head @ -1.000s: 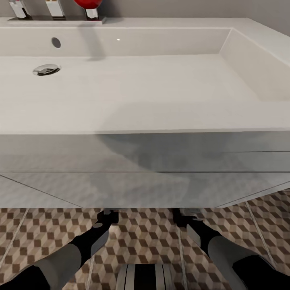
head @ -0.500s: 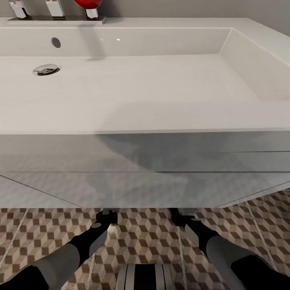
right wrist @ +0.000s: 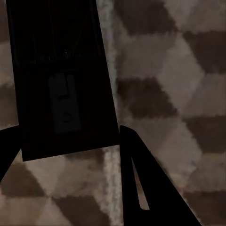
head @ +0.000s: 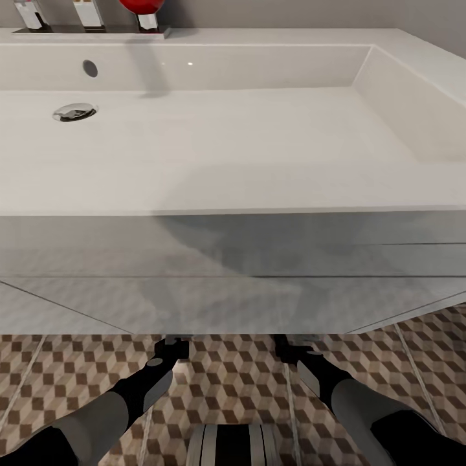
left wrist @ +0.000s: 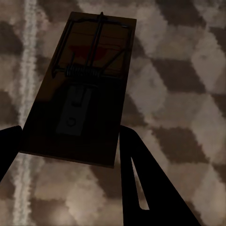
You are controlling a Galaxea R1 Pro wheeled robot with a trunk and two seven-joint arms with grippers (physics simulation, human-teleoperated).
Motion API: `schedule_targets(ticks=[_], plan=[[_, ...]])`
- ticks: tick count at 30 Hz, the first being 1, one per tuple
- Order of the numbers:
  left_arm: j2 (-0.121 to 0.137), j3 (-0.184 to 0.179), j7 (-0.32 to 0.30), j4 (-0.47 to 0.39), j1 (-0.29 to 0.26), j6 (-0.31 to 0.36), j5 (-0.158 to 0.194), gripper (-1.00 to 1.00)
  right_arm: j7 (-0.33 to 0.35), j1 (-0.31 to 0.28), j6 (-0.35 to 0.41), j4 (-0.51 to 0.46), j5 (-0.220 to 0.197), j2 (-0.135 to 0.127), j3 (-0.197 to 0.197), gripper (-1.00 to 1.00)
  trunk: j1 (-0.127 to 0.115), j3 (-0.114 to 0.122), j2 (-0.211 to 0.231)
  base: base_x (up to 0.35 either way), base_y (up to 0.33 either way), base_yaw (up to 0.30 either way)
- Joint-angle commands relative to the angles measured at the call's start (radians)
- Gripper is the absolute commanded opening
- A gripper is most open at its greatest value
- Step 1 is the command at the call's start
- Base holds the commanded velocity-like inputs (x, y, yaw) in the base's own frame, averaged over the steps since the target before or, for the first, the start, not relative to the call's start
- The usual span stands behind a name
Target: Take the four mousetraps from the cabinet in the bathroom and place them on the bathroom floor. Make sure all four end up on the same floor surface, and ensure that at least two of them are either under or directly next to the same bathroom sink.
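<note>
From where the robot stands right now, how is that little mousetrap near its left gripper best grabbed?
By the plain wooden end of the mousetrap, squeezing its two long edges from above. It looks flat over the bathroom floor, and the spring and wire bar sit at the far end, so that end is best avoided. The left gripper already straddles the plain end.

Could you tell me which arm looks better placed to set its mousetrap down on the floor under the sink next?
Neither clearly: both reach under the sink, each with a mousetrap between its fingers, left and right, over the tiled floor. Height is unclear.
</note>
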Motion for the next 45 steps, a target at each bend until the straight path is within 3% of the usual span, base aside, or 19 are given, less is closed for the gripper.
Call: schedule_targets(ticks=[1,43,44,45], plan=[[0.001,-0.008,0.007,-0.001,0.000,-0.002,0.005,-1.00,-0.005,0.000,0.005,-0.002,-0.012,0.000,0.008,-1.00,0.000,-0.001,0.000,0.000,0.000,0.000],[0.001,-0.009,0.008,-0.002,0.000,-0.004,0.008,-1.00,-0.006,0.000,0.005,-0.002,-0.014,0.000,0.007,-1.00,0.000,-0.001,0.000,0.000,0.000,0.000],[0.001,-0.010,0.008,-0.002,0.000,-0.004,0.008,-1.00,-0.006,0.000,0.005,-0.002,-0.014,0.000,0.007,1.00,0.000,-0.001,0.000,0.000,0.000,0.000],[0.001,-0.009,0.008,-0.003,0.000,-0.004,0.008,-1.00,-0.006,0.000,0.005,-0.002,-0.014,0.000,0.007,1.00,0.000,-0.001,0.000,0.000,0.000,0.000]])
